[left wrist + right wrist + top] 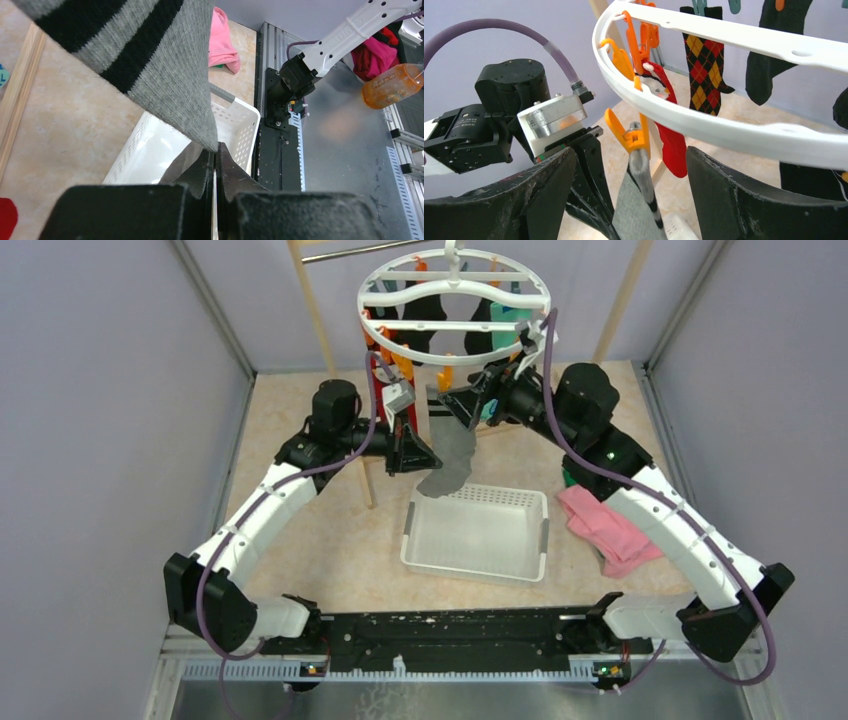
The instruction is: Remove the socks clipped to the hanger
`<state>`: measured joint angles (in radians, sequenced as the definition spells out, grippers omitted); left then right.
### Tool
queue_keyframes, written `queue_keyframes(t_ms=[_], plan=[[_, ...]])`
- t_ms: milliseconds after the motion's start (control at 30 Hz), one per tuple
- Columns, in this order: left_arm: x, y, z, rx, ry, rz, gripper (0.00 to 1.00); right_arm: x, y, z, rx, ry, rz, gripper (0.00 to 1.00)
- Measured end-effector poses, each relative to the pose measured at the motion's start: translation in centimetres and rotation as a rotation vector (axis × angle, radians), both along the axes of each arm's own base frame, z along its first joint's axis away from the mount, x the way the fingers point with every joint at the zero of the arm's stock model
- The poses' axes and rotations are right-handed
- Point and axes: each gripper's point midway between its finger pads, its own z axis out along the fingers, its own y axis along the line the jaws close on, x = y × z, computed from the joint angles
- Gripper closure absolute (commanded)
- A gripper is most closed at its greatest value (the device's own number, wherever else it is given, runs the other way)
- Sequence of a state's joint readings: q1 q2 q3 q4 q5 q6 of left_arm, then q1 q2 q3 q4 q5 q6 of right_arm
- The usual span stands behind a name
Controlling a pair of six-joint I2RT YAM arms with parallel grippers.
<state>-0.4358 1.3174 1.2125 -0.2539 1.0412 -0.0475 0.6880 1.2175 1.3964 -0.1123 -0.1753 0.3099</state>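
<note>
The white ring hanger [455, 300] hangs at the back with several socks on orange and teal clips. A grey sock with black stripes [452, 460] hangs from an orange clip [626, 132] on the near rim. My left gripper [415, 450] is shut, and its tips [216, 152] pinch the edge of the grey sock [145, 55]. My right gripper [630, 155] is open, with one jaw on each side of the orange clip and the sock's top [636, 200]. A red sock [671, 145], an argyle sock [704, 55] and a black sock [774, 45] hang behind.
A white perforated basket [475, 570] sits below the grey sock. A folded pink cloth [605, 525] lies to its right under the right arm. A wooden rack leg [355, 455] stands beside the left gripper. Grey walls close in both sides.
</note>
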Motion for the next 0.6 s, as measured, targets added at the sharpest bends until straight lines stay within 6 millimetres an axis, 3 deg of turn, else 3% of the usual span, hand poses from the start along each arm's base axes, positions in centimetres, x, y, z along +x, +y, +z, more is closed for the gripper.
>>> queue_keyframes(t_ms=[233,333,600], plan=[[0.1,-0.2,0.2,-0.004,0.005,0.009,1.0,1.4,1.4,-1.0,-0.027,0.002,0.008,0.22],[0.0,-0.3,0.2,-0.004,0.009,0.009,1.0,1.9,1.7,-1.2,-0.027,0.003,0.005,0.27],[0.3,-0.3,0.1,0.002,0.003,0.028,1.0,2.2,2.1,0.9,0.046,-0.049,0.004,0.42]])
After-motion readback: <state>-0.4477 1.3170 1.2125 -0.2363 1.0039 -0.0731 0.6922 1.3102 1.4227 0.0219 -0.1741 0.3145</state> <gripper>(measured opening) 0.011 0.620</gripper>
